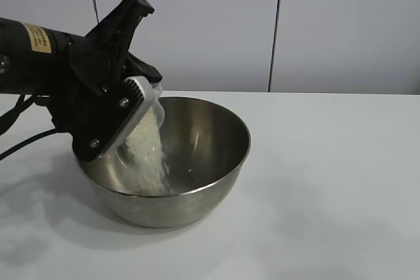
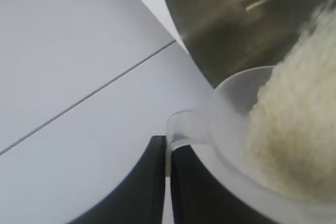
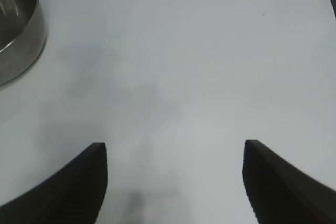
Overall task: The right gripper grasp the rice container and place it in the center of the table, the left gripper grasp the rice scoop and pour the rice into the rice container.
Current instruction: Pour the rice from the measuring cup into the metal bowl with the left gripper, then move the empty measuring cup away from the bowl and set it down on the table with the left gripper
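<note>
Clamped on the handle of the rice scoop (image 2: 231, 124), the left gripper (image 1: 121, 119) is holding the cup tipped over the near-left rim of the rice container (image 1: 197, 162) as the exterior view shows it. Its two black fingers (image 2: 152, 187) are pressing together on the thin translucent tab of the handle in the left wrist view, with only a narrow slit showing between them. One white ribbed pad (image 1: 134, 113) is facing the camera in the exterior view, lying against the side of the cup.

Rice (image 1: 147, 155) is falling from the tilted scoop in a pale stream and is gathering in a loose pile on the inner wall and floor of the bowl. In the left wrist view more grains are lying heaped against the lip of the cup, spilling over it toward the steel interior.

The container is standing upright on the table (image 1: 328, 181), somewhat left of the middle of the exterior view, its polished inside reflecting the falling grains. The left arm is reaching in from the left edge of that view, a small yellow label (image 1: 37, 37) showing on its black body.

Well apart from the bowl, the right gripper (image 3: 176, 177) is hanging over bare tabletop with its two dark fingers spread wide and nothing between them. Only an edge of the bowl is showing at a corner of the right wrist view.
</note>
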You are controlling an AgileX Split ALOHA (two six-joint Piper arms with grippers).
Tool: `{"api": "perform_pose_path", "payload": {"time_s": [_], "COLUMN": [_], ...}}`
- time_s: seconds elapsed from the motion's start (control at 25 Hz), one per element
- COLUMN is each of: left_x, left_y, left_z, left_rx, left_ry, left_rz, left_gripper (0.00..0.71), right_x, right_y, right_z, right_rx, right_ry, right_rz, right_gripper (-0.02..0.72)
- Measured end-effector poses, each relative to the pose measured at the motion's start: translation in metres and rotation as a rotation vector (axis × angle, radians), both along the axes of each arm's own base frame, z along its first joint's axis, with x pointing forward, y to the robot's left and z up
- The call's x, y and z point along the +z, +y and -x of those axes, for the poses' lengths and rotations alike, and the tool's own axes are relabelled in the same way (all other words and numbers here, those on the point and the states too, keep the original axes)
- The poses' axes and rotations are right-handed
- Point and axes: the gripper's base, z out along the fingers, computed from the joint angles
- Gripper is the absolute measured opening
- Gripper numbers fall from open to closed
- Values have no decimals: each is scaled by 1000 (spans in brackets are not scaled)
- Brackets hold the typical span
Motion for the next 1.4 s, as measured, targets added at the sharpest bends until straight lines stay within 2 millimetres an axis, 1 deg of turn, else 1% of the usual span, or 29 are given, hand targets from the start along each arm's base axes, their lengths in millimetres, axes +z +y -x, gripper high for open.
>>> {"api": "perform_pose_path", "payload": {"time_s": [0.12,0.64,0.72,0.8,0.88,0.92,1.04,1.16,1.28,1.4], "left_x": [3,3,1,1,3,5,13,19,20,21], "left_y": [-1,-3,-3,-3,-3,-3,-4,-1,12,35], "left_z": [0,1,1,1,1,1,-1,-4,-13,-25], "left_rx": [-29,-95,-101,-82,-38,-8,71,179,317,443], "left_ry": [-80,-188,-183,-146,-84,-42,76,222,377,492], "left_rz": [-46,-206,-226,-180,-53,41,355,671,970,1238], "left_gripper": [11,12,12,12,12,12,12,12,12,12], "right_x": [0,0,0,0,0,0,0,0,0,0], "right_y": [0,0,0,0,0,0,0,0,0,0], "right_z": [0,0,0,0,0,0,0,0,0,0], "right_rx": [0,0,0,0,0,0,0,0,0,0], "right_ry": [0,0,-2,-1,-1,-1,-1,-1,-1,-1], "right_rz": [0,0,0,0,0,0,0,0,0,0], "right_gripper": [495,495,495,495,495,495,495,495,495,495]}}
